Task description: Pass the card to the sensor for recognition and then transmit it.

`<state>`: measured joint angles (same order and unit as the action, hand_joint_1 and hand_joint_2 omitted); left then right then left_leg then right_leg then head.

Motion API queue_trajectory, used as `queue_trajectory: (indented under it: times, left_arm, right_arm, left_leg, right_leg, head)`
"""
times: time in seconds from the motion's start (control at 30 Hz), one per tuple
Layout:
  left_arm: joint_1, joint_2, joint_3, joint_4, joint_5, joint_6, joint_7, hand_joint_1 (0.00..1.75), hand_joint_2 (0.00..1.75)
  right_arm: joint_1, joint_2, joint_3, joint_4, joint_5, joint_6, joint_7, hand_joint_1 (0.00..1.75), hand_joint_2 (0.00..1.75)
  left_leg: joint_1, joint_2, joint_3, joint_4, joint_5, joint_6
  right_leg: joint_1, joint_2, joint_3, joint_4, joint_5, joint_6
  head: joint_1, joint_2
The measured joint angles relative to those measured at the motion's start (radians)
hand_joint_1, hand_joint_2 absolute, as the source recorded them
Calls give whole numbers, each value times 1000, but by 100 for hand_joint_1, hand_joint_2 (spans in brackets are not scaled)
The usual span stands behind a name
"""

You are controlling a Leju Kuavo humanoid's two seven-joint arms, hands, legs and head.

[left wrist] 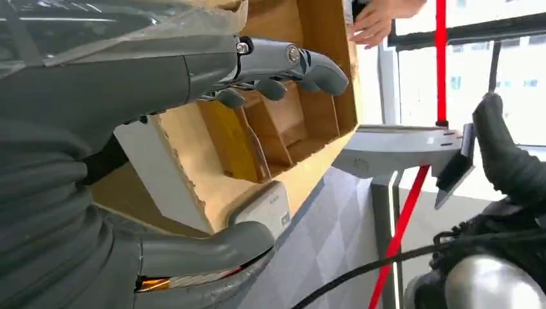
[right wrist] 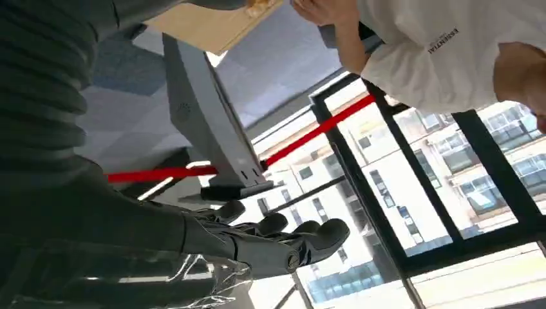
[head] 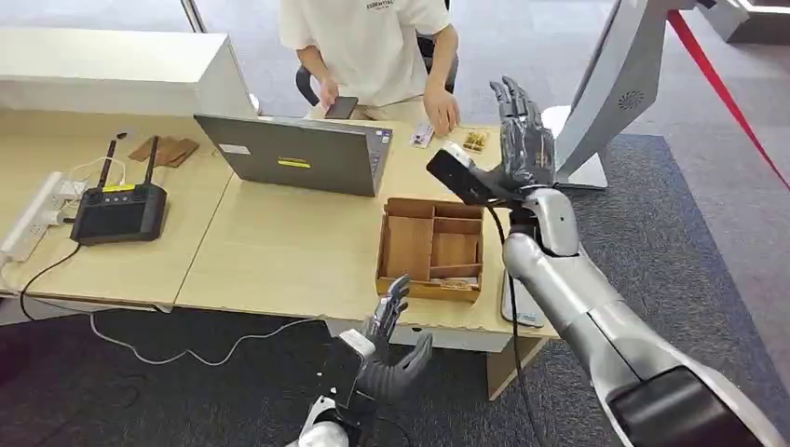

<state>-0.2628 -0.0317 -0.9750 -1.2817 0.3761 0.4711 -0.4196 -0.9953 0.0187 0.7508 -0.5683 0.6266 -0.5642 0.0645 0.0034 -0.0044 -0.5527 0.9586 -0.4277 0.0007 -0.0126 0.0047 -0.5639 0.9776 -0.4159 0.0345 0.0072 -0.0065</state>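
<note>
A person [head: 373, 47] in a white shirt sits at the top centre behind my desk [head: 270, 251], one hand by a small card [head: 422, 136] on its far edge. An open laptop [head: 298, 154] stands left of centre. The wooden tray [head: 430, 247], mid-frame by the near edge, shows bare compartments. My right hand [head: 524, 140] is raised above it, fingers straight, holding nothing. My left hand [head: 391, 349] hangs spread below the desk's front edge, over carpet.

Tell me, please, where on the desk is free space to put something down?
Free: the bare top between the laptop and the wooden tray, and in front of the controller. Crowded: the far edge by the person's hand, with small items.
</note>
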Motion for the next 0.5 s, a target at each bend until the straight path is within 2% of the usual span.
queue_trajectory:
  times: [0.23, 0.37, 0.5]
  left_arm:
    - [37, 27, 19, -40, -38, 77, 2, 0, 175]
    - [58, 39, 37, -69, -57, 100, 4, 0, 175]
    - [73, 45, 52, -85, -60, 100, 2, 0, 175]
  right_arm:
    - [225, -29, -7, -234, -328, 31, -49, 0, 175]
    - [336, -57, -7, -329, -387, 32, -61, 0, 175]
    - [405, -85, -5, -407, -376, 57, -62, 0, 175]
  left_leg:
    - [0, 0, 0, 0, -1, 0]
    - [0, 0, 0, 0, -1, 0]
    - [0, 0, 0, 0, -1, 0]
  right_leg:
    - [0, 0, 0, 0, -1, -1]
    - [0, 0, 0, 0, -1, -1]
    - [0, 0, 0, 0, -1, -1]
  head:
    - [0, 0]
    - [0, 0]
    - [0, 0]
